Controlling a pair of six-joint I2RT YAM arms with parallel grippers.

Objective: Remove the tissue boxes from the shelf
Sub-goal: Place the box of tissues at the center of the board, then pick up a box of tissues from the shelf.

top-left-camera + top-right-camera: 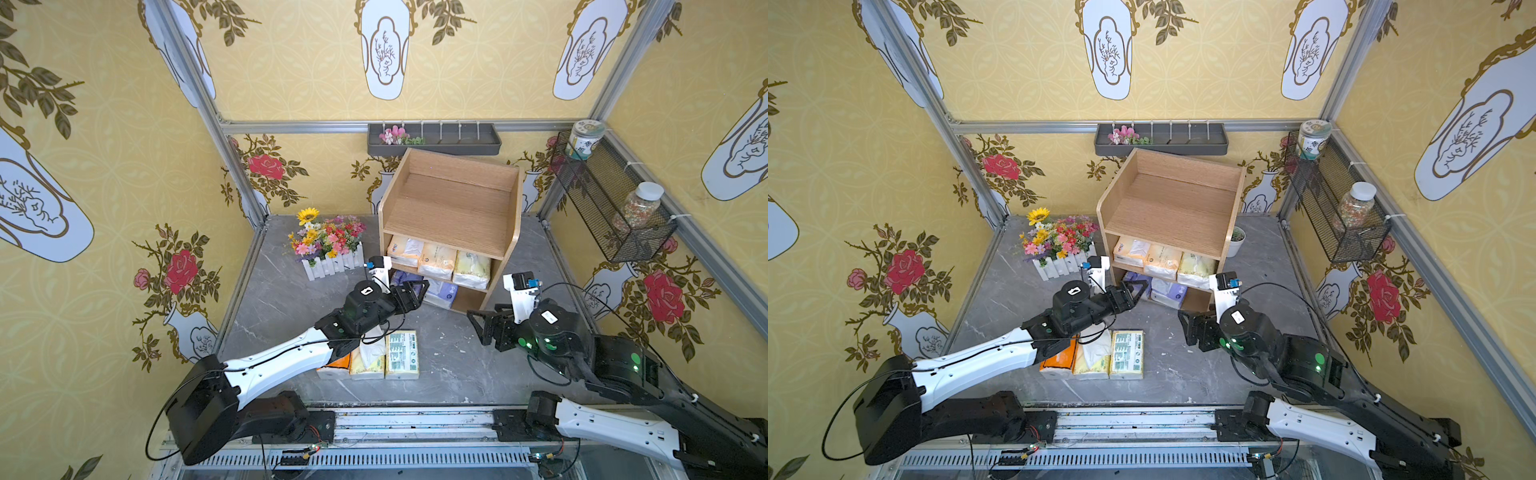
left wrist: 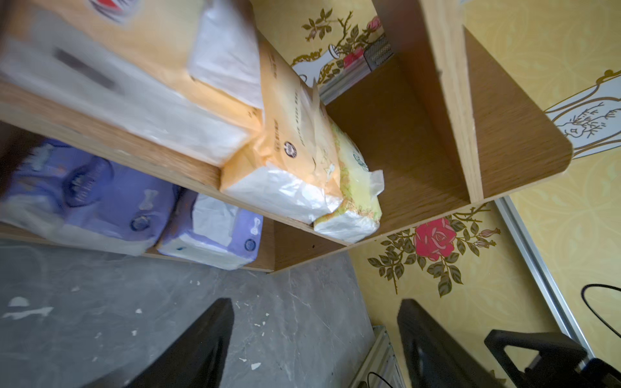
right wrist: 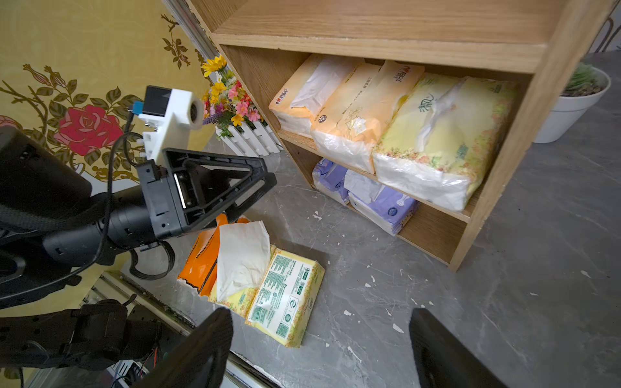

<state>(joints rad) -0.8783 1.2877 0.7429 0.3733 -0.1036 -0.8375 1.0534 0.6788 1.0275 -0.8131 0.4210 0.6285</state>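
Light-wood open three-tier shelf stood right ahead of the left claw, which was spread wide with nothing in it. The right claw hung off the shelf's right front corner, gaping empty too. Just past the left claw's tips sat two lavender-white plastic-wrapped tissue packs on the bottom tier, with three cream-and-yellow soft tissue packs one tier above. Back under the left arm, the orange pack, the pale yellow pack with a tissue poking out and the green-printed white pack lay touching in a row on the grey marble-look table.
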